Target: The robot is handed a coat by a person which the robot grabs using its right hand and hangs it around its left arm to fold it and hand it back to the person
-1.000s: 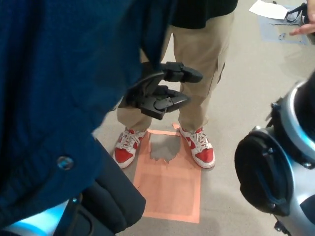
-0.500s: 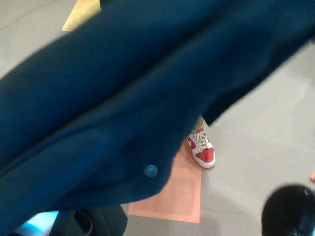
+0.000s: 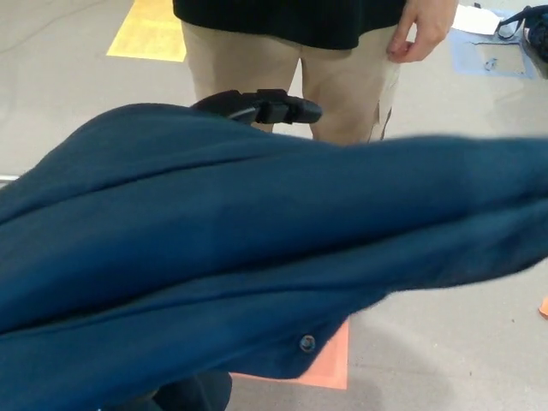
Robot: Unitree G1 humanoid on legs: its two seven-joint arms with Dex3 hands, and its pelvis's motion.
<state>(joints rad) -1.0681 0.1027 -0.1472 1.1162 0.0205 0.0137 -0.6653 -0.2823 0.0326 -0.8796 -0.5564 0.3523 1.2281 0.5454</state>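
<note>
**Operator:** Going by the head view, where is the coat?

**Spotter:** The coat [image 3: 214, 257] fills most of your picture. It's a dark blue sweep from the lower left edge out past the right edge. It seems to be draped over your left arm, which is hidden beneath it. The stretch toward the right is blurred, so you can't read the folds there.

**Operator:** And the hands?

**Spotter:** Only a black part of your left hand [image 3: 261, 107] pokes out above the cloth's upper edge, just in front of the person [image 3: 342, 64]. The rest is buried, so I cannot tell whether it is spread or closed. Your right hand is outside the picture altogether.

**Operator:** How will the thing behave?

**Spotter:** Judge it as soft and limp, with some weight. It looks like thick cloth that sags between supports and could slide off a smooth arm if one side hangs longer than the other. Nothing looks fragile. The only hard part is the snap button [image 3: 306, 343] near the lower edge, beside the orange mat [image 3: 336, 368].

**Operator:** Where should I take hold?

**Spotter:** Go for a doubled edge, collar or hem, where the cloth is thickest. The flat middle would only bunch. Balance both halves over the arm before you offer it. The person's hand [image 3: 419, 30] hangs free at the top right, apart from the coat.
</note>
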